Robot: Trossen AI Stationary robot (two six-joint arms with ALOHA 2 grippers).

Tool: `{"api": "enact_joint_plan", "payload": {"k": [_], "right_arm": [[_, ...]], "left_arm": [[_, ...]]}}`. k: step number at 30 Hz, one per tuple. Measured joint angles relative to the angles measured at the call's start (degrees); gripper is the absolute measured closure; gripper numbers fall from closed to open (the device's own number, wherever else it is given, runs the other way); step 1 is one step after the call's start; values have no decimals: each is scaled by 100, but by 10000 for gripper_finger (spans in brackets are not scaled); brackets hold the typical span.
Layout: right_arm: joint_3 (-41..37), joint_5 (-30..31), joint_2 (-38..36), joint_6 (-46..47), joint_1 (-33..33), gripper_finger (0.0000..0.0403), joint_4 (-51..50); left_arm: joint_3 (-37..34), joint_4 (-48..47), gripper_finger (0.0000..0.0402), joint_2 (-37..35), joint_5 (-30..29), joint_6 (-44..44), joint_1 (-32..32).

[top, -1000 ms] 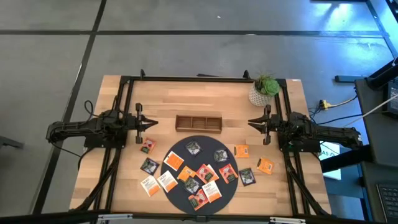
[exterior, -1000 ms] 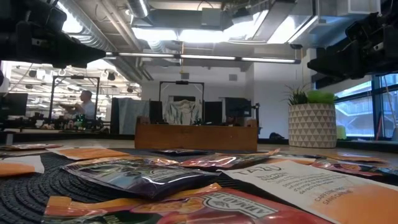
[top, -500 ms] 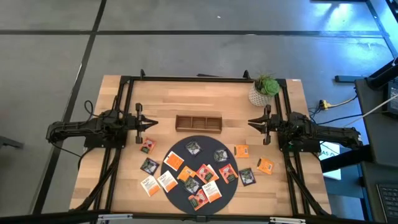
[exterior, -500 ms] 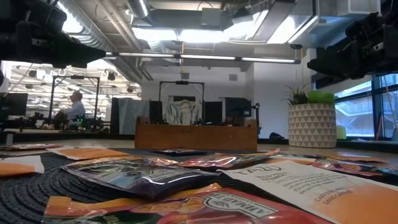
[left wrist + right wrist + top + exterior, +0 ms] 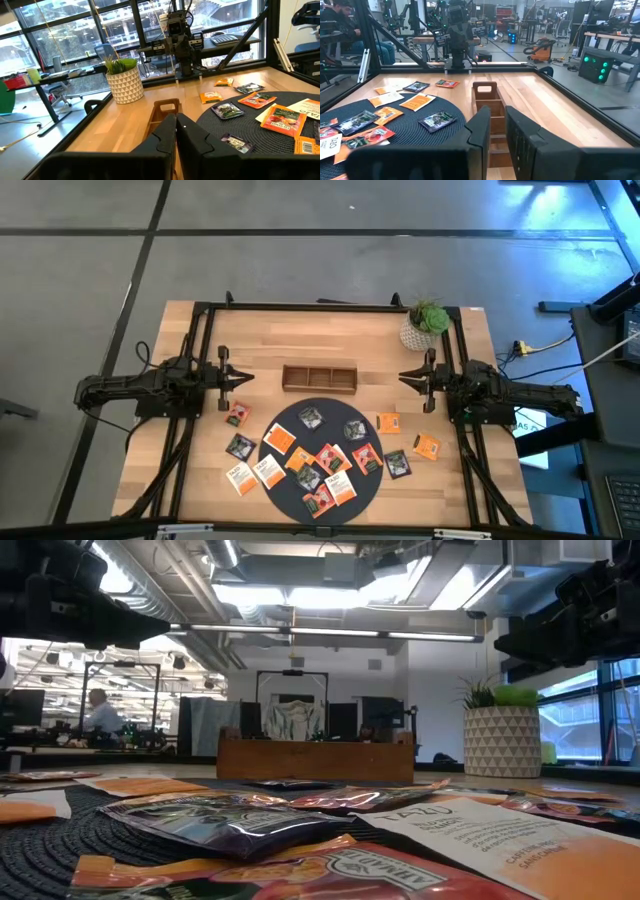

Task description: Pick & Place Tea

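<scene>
Nothing has been picked yet: the small flat square tea-bag sachets (image 5: 316, 464) in orange, red, black and white lie scattered over the dark round woven mat (image 5: 283, 485) toward the near edge of the light wooden table (image 5: 330, 340), with a few loose on the wood off both sides of the mat. The brown wooden three-compartment tray (image 5: 318, 378) sits just beyond the mat, empty as far as the high view shows. The left gripper (image 5: 243, 379) hovers by the table's left edge, fingers pressed together; the right gripper (image 5: 405, 378) mirrors it at the right edge, fingers nearly together with a slim gap. A good first pick is probably an isolated sachet on bare wood, since those on the mat overlap. Spread the fingers first, descend onto one edge, then lift clear before carrying it to a compartment.
</scene>
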Motion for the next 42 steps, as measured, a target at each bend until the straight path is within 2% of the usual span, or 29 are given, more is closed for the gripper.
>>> {"api": "enact_joint_plan", "payload": {"k": [10,16,19,23,28,32,34,36,42], "right_arm": [[0,3,-2,1063,0,342,110],[76,6,12,1054,0,342,705],[466,187,199,1066,-1,342,400],[1102,439,817,1052,1,342,-219],[1914,1214,1998,1370,-1,342,-467],[2736,1847,3026,2174,-1,342,-1672],[3121,1742,3516,2678,-3,342,-2363],[3455,1374,3947,3150,-3,342,-2833],[4028,-50,4990,3838,56,342,-3098]], "left_arm": [[0,1,393,-1,-2,0,2],[0,1,390,0,-2,0,0],[0,2,389,-2,-1,0,0],[0,2,393,0,0,2,0],[0,2,392,-2,-2,2,0],[-2,46,389,-2,5,0,0],[-2,164,390,-2,10,-4,0],[-2,325,391,0,11,-206,0],[-2,1225,392,0,-55,-1400,-3]]}}
